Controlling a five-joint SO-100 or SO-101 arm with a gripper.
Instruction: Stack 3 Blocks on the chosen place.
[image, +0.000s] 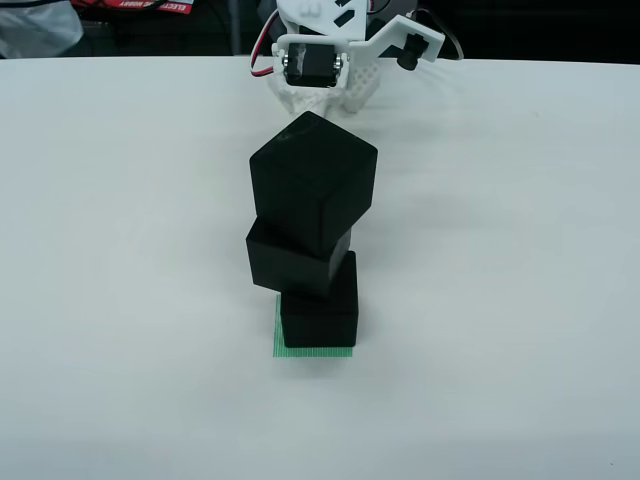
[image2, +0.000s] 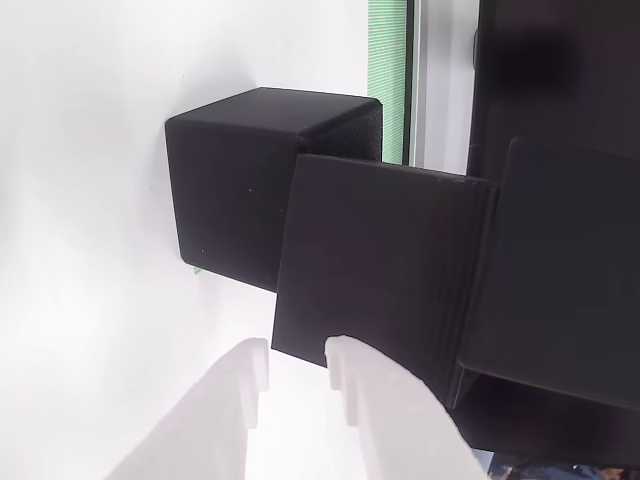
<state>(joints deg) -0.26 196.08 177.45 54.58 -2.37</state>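
Note:
Three black blocks stand in one stack in the view from the front. The bottom block sits on the green square, the chosen place. The middle block is twisted and shifted a little left. The top block is turned corner-forward on it. The white arm is drawn back behind the stack, apart from it. In the view that rides on the gripper, the gripper shows two white fingertips slightly apart with nothing between them, just short of the middle block and bottom block.
A white tabletop spreads around the stack. Its far edge runs along a dark background with red and white items at the back left. A green strip and a dark panel show in the gripper view.

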